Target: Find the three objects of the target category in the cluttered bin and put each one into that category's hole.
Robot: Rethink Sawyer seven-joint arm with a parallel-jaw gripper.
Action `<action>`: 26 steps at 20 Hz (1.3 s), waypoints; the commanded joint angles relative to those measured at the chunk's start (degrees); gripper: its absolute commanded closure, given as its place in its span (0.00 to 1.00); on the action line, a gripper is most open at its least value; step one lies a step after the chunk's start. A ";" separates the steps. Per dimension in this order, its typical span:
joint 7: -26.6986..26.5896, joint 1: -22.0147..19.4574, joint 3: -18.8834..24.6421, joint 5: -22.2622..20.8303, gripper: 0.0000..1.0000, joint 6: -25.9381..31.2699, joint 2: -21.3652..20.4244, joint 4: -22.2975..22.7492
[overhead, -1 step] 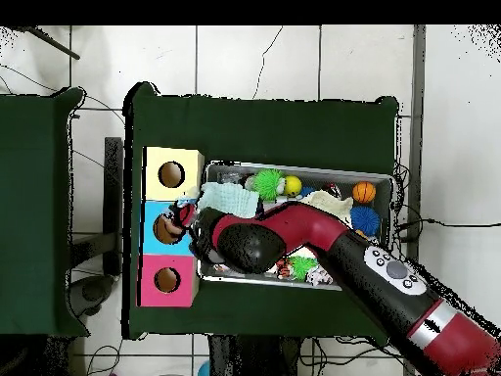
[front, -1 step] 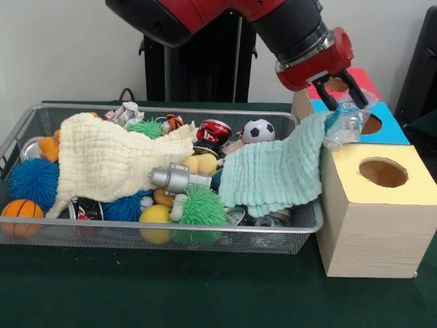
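Your gripper (front, -1 step: 343, 96) is clamped on a crumpled clear plastic piece (front, -1 step: 343, 125) that hangs from the black fingers (front, -1 step: 330, 100). In the front view it hangs above the seam where the blue-topped box (front, -1 step: 390, 127) meets the yellow-topped box (front, -1 step: 382, 198), touching or just over the yellow box's far left corner.

The relation that matters: the blue box's hole (front, -1 step: 371, 124) lies just at 3 o'clock of the plastic piece in the front view, near, partly hidden behind it. The yellow box's hole (front, -1 step: 383, 172) sits at about 4 to 5 o'clock, further off. The pink box's hole (front, -1 step: 336, 85) is at 12 o'clock, behind the gripper.

Overhead, the gripper (overhead, -1 step: 182, 222) sits right over the blue box (overhead, -1 step: 157, 217), between the yellow box (overhead, -1 step: 172, 174) at 12 and the pink box (overhead, -1 step: 166, 279) at 6. So you're nearest the blue hole, and I judge that's the target.

The plastic piece looks floppy, long axis roughly vertical. It could snag the hole rim or drape over the edge, so centre it first.

The teal cloth (front, -1 step: 276, 172) hangs over the bin's (front, -1 step: 164, 232) right rim against the yellow box, just beside the plastic; I can't tell if they touch. Watch for drag. The rest of the clutter (balls, cream cloth (front, -1 step: 106, 160)) lies well apart at 9 o'clock. The counter (front, -1 step: 205, 294) is green.
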 commanded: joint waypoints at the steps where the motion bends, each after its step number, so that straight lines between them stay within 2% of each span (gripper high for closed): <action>1: -2.84 5.22 -5.75 -4.22 1.00 -1.41 -2.52 -2.25; 5: -0.45 7.53 -6.04 -3.79 1.00 -3.07 -4.15 0.56; 7: -0.60 6.92 -5.88 -3.33 1.00 -3.32 -4.87 2.52; 10: -2.84 5.76 -5.18 -2.81 1.00 -2.44 -3.59 3.08; 13: -3.63 5.16 -4.57 -2.22 1.00 -1.50 -4.18 4.17; 26: -9.73 3.56 -3.53 -1.97 1.00 3.90 -1.03 2.02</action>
